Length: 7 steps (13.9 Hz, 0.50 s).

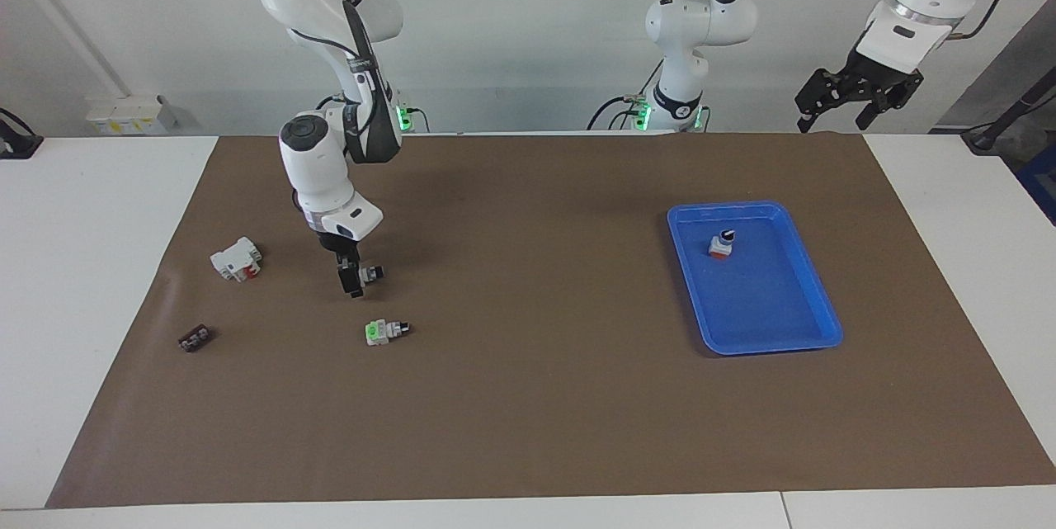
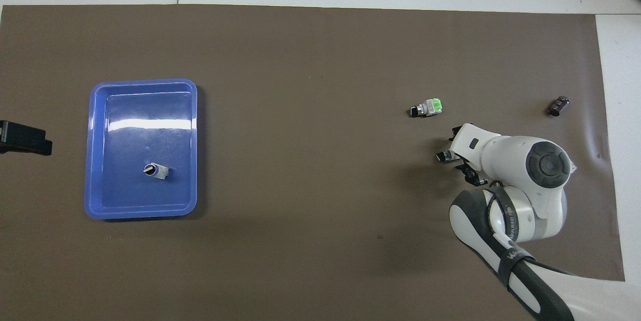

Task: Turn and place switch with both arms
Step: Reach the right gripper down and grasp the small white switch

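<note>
The right gripper (image 1: 353, 280) is down on the switch (image 1: 369, 272), which lies on its side on the brown mat (image 1: 528, 397) toward the right arm's end of the worktop; I can't tell if its fingers have closed on it. The left gripper (image 1: 854, 104) waits raised past the mat's corner, fingers open

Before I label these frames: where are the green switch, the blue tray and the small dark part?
green switch (image 1: 378, 332): facing view, green base
blue tray (image 2: 144, 82): overhead view, rim farthest from the robots
dark part (image 2: 558, 105): overhead view, middle of body
</note>
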Motion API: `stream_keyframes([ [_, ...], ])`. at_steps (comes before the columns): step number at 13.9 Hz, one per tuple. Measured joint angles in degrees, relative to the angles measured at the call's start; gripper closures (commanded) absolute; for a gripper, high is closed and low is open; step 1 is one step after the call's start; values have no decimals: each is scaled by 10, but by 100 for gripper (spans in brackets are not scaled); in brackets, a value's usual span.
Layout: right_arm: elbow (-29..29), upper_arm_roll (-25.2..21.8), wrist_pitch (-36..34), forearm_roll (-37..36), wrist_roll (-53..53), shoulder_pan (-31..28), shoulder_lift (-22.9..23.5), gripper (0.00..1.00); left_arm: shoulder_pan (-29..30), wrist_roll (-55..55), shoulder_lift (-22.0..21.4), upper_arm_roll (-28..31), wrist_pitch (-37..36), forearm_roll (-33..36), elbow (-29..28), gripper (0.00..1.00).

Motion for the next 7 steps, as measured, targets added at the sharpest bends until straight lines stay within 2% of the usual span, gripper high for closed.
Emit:
stream_keyframes([
  [7,7,2,-39,-6,-54,3,-4,100,0,0,0,-2,0,0,0,0],
])
